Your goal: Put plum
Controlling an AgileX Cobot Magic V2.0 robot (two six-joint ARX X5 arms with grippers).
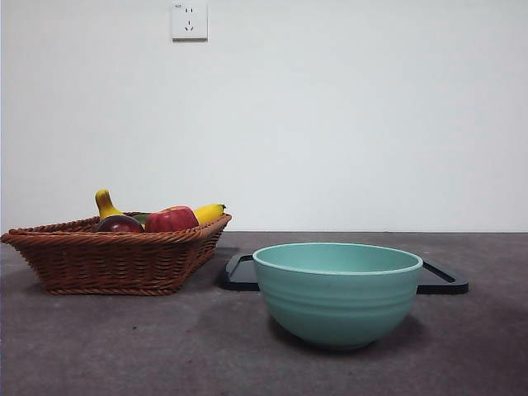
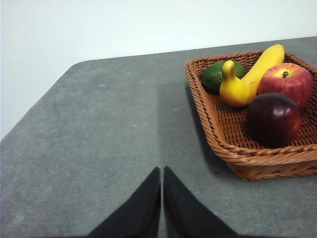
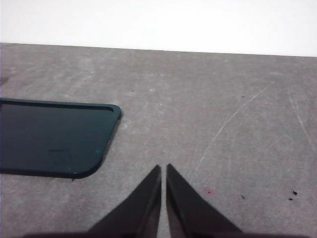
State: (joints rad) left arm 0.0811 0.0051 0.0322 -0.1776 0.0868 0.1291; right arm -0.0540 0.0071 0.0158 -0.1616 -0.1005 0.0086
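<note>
The plum (image 2: 274, 119) lies in the wicker basket (image 2: 233, 153), in the corner nearest the left gripper (image 2: 162, 178), just beside the red apple (image 2: 286, 84) and close to the yellow gourd-shaped fruit (image 2: 242, 82); a green avocado (image 2: 214, 75) sits at the far end of the same basket. From the front view the plum (image 1: 120, 223) shows only as a dark dome above the basket rim (image 1: 115, 235), with the apple (image 1: 172, 219) to its side; nothing has been lifted, so the task looks unstarted; everything is left to do: reach in, grasp the plum, carry it and set it down. The task does not name a destination; the teal bowl (image 1: 337, 289) and the black tray (image 1: 441, 279) behind it are both candidates, and I cannot tell which is meant.

The plum is nearly round, so it has no clear long axis; no stem shows, and which way it points cannot be told; a bright highlight sits on its upper skin.

The left gripper hangs over bare table, well apart from the basket, its jaws closed almost tip to tip and holding nothing; the right gripper (image 3: 163, 178) is likewise closed and empty, near the tray's rounded corner (image 3: 106, 129). Being on the basket's side, the left gripper seems the likelier to make the pick.
</note>
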